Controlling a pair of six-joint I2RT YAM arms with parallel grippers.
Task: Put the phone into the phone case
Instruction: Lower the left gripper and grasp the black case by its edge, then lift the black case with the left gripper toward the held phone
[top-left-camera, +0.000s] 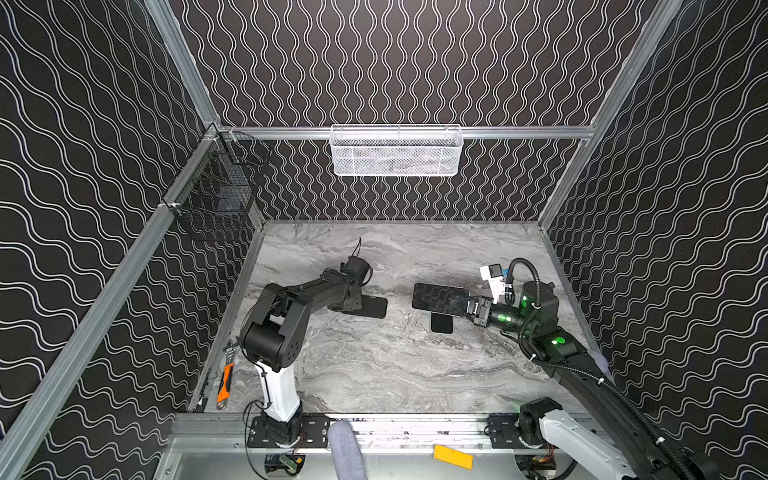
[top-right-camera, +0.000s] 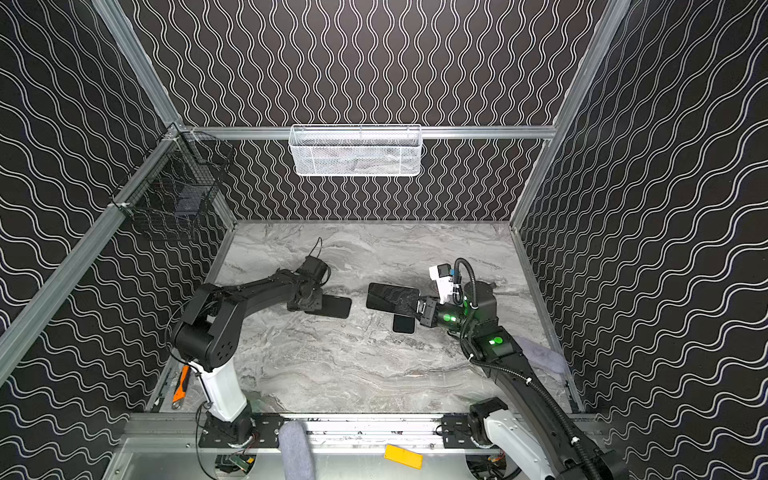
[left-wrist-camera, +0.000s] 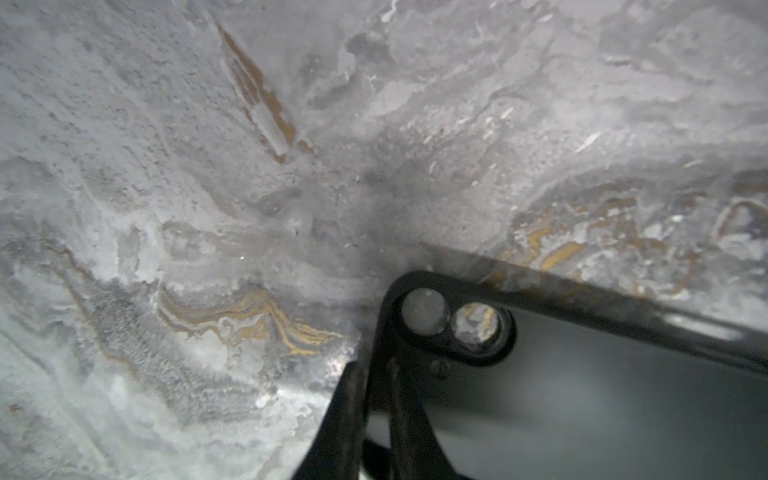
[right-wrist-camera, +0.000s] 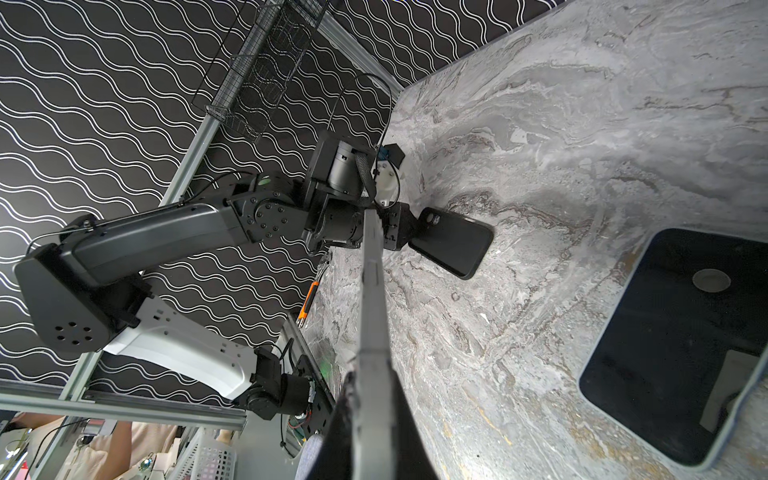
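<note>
The black phone case (top-left-camera: 370, 306) (top-right-camera: 336, 307) lies low on the marble table left of centre. Its camera cutout (left-wrist-camera: 453, 320) sits close to my left gripper (top-left-camera: 351, 301) (left-wrist-camera: 374, 368). That gripper is closing on the case's end wall, one finger inside and one outside. From the right wrist view the case (right-wrist-camera: 453, 243) looks slightly tilted. My right gripper (top-left-camera: 471, 307) (right-wrist-camera: 370, 382) is shut on the phone (top-left-camera: 440, 297) (top-right-camera: 392, 298). The phone is held screen-up above the table right of centre. It shows edge-on as a grey strip (right-wrist-camera: 372, 291).
A black slab with a pale rim (top-left-camera: 441, 324) (right-wrist-camera: 685, 345) lies on the table under the phone. An orange-handled tool (top-left-camera: 225, 382) lies at the left edge. A white mesh basket (top-left-camera: 397, 151) hangs on the back wall and a black wire basket (top-left-camera: 216, 195) on the left.
</note>
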